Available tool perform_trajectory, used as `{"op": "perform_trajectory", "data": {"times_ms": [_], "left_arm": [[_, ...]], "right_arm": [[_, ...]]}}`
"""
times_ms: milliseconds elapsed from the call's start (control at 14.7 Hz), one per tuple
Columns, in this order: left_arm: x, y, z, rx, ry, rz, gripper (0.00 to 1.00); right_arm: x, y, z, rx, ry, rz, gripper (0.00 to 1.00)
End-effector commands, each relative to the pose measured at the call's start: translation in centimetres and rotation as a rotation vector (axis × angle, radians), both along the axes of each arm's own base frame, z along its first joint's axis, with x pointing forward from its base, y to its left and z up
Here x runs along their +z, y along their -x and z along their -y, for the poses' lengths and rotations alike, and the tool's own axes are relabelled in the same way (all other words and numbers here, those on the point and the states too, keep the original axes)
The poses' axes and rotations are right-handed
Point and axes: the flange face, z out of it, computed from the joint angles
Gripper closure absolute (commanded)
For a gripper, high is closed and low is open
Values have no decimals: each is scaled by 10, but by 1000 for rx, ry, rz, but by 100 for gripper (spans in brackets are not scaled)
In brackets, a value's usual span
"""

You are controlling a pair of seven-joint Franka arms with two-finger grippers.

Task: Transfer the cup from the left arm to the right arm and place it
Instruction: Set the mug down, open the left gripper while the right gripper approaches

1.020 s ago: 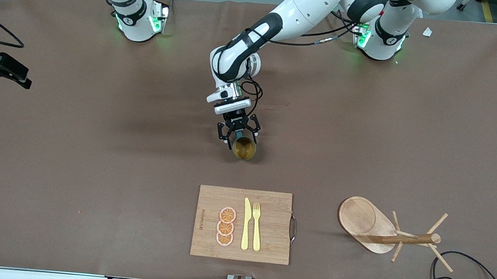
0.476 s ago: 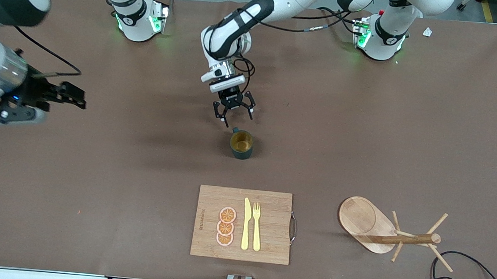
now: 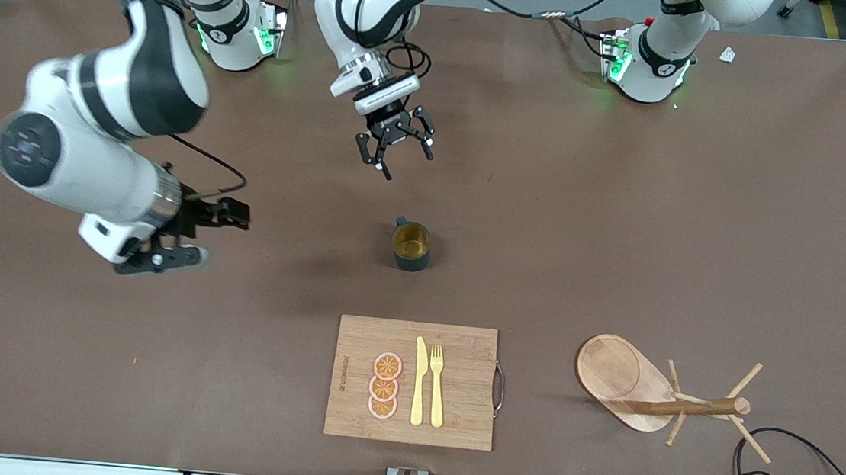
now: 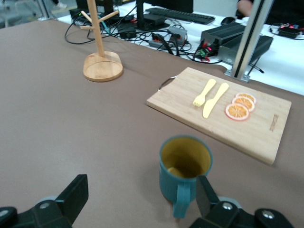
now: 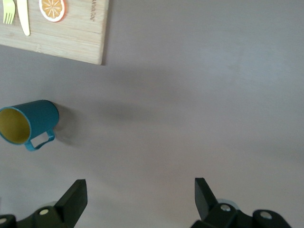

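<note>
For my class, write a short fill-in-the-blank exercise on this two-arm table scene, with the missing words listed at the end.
1. The cup stands upright on the ____, held by neither gripper.
2. The left gripper hangs above the table with its fingers ____.
3. On the cutting board lie a yellow knife, a yellow ____ and three orange slices.
4. The right gripper is open and holds ____.

Missing words: table; open; fork; nothing

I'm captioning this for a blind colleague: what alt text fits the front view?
A teal cup stands upright on the brown table, unheld. The open left gripper hangs above the table; the open right gripper is above it, left of the cup. Nearer the camera lie a cutting board and peg rack.
</note>
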Motion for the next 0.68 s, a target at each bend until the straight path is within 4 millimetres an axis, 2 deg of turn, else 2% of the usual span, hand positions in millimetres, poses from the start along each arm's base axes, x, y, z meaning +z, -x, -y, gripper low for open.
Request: {"op": "perform_trajectory", "data": {"times_ms": [0,204,340,476,612], "left_arm": [[85,-27,-36,46,59,-91,0],[170,-60,-73,17,83,-186,0],[217,-88,-107,5,106,-253,0],[246,-116,-141,-4,120,-307,0],[266,-147,-177,-6,133,-353,0]], "right_arm": [[-28,-2,-33,-17,-6,2,0],[-53,0,-58,-16,7,-6,0],[-69,6,-77,-3,17,-15,0],[-80,14,-98,-33,25,-9,0],[-97,30,-128,-58,1,1,0]]}}
